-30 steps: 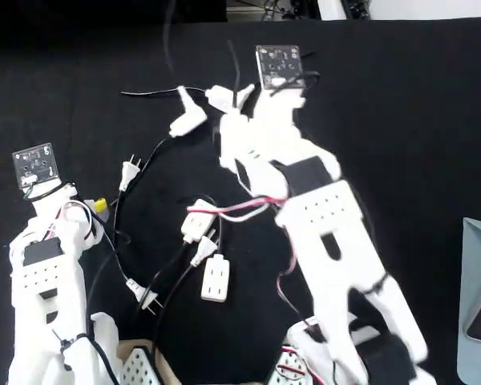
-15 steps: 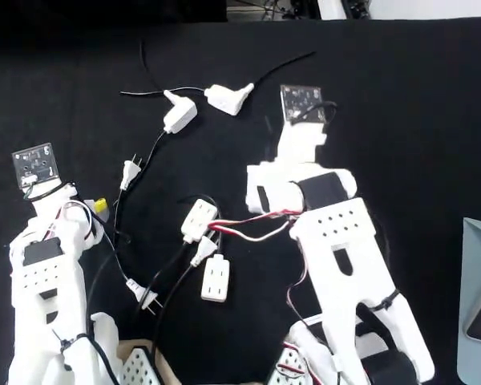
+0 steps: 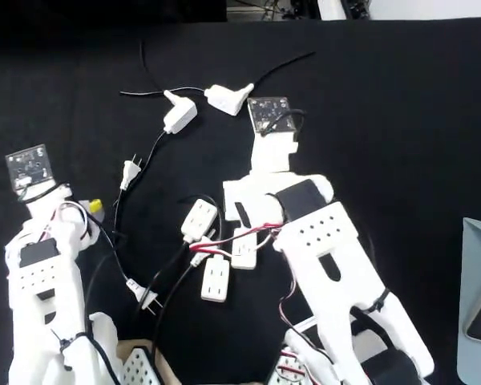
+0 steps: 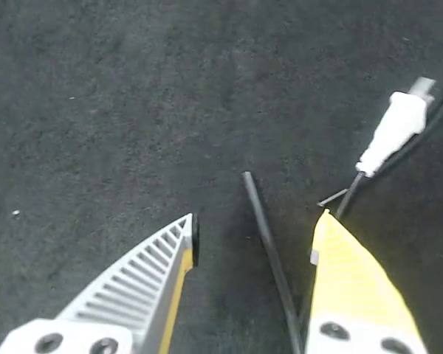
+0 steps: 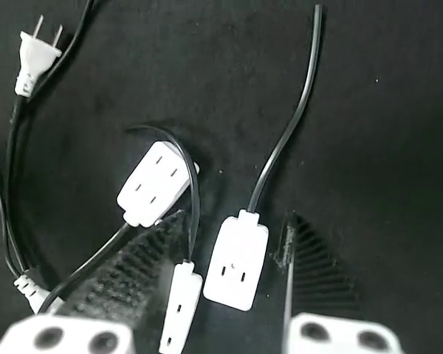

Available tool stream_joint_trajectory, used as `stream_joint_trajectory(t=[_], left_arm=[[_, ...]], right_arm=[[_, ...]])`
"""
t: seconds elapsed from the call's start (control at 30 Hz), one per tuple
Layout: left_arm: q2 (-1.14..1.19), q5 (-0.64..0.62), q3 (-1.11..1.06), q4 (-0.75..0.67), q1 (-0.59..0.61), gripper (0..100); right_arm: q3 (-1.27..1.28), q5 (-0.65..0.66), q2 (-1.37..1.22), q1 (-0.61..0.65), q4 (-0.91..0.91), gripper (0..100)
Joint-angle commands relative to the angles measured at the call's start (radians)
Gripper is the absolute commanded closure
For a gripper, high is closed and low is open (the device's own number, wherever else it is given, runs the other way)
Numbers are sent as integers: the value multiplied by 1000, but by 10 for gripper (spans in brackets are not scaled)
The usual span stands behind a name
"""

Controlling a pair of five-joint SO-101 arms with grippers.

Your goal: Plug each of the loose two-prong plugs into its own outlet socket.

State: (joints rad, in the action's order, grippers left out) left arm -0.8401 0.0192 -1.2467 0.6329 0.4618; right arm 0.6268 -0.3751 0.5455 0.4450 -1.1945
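A white rectangular outlet block (image 5: 236, 267) lies slot-face up in the middle of the black cloth surface (image 3: 417, 120). Its long axis runs near to far and its black cord leaves the far end. The right tool (image 5: 236, 216) stands open around it, one finger on either side with a gap showing at both, so nothing is gripped. A slim white plug (image 5: 181, 306) lies just beside the block on its left, roughly parallel to it. A second white outlet block (image 5: 153, 183) sits tilted farther left, and a third white outlet block (image 3: 215, 281) lies nearer, also lengthwise near to far. The right arm (image 3: 329, 249) stretches from the near edge toward the middle, its wrist bent down over this cluster. A white two-prong plug (image 4: 395, 129) lies left of the cluster with its prongs pointing far. The left tool (image 4: 258, 217) hangs low just near of this plug, spread wide and holding nothing, with a loose black cord end (image 4: 262, 221) lying between its fingers. The left arm (image 3: 40, 273) reaches far along the left side.
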Motion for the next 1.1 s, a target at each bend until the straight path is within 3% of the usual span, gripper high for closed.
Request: stream_joint_trajectory(t=[0.0,0.1,0.27,0.53,0.8,1.07], left_arm=[[-20,-11,16,-20,56,742],[-20,-12,16,-44,88,743],[-21,-12,45,-38,191,743],[-20,-71,28,-38,315,744],[-20,-120,31,-38,372,744],[-20,-144,28,-38,378,744]], right_arm=[[-2,12,35,17,-12,807],[30,57,35,31,-3,807],[87,141,33,186,26,807],[255,140,28,407,384,808],[323,138,16,563,549,808],[271,138,-249,652,671,808]])
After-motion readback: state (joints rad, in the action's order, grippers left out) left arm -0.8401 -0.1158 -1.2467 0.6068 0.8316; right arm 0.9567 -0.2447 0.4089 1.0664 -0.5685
